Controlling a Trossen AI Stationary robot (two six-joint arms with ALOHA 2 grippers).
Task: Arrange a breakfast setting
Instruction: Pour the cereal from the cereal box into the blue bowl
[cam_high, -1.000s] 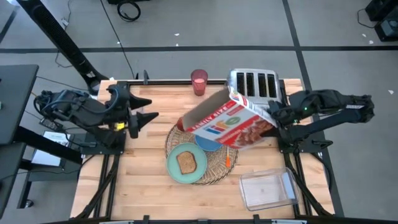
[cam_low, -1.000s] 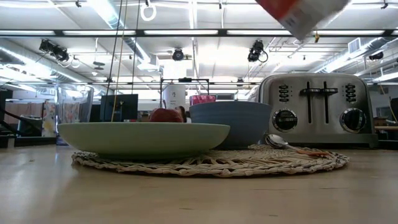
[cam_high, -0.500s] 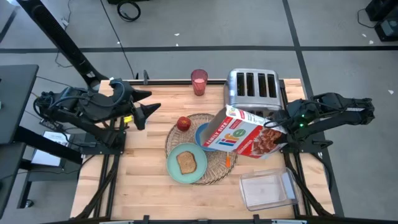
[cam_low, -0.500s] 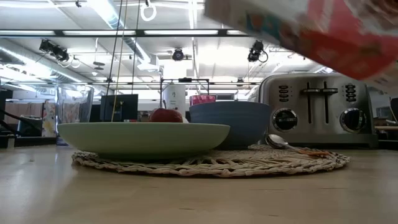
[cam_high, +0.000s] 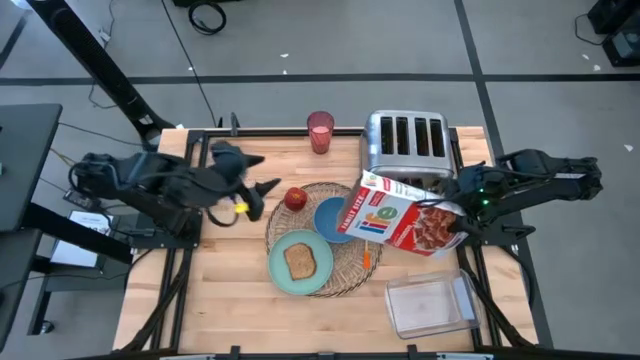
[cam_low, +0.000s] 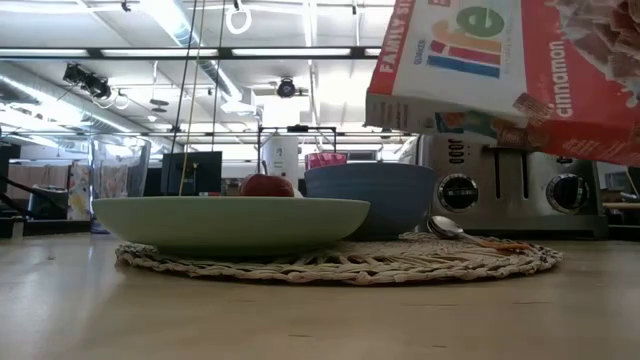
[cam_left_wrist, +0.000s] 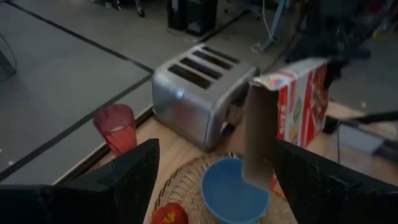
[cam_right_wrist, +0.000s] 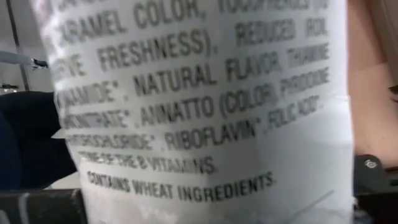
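While the right claw is gripping the bottom end of a cereal box, the box is hanging tilted above the table, its open top end over the blue bowl. The bowl is sitting on the round woven placemat, just in front of the silver toaster. The teal plate is lying on the near part of the mat, carrying a toast slice. The red apple is resting at the mat's far left edge, beside the bowl. An orange-handled spoon is lying on the mat's right edge, under the box. The pink cup is standing at the table's far edge, left of the toaster and well apart from the mat. A clear plastic container is sitting at the near right corner.

The left claw is hovering wide open and empty, just left of the apple and not touching it.
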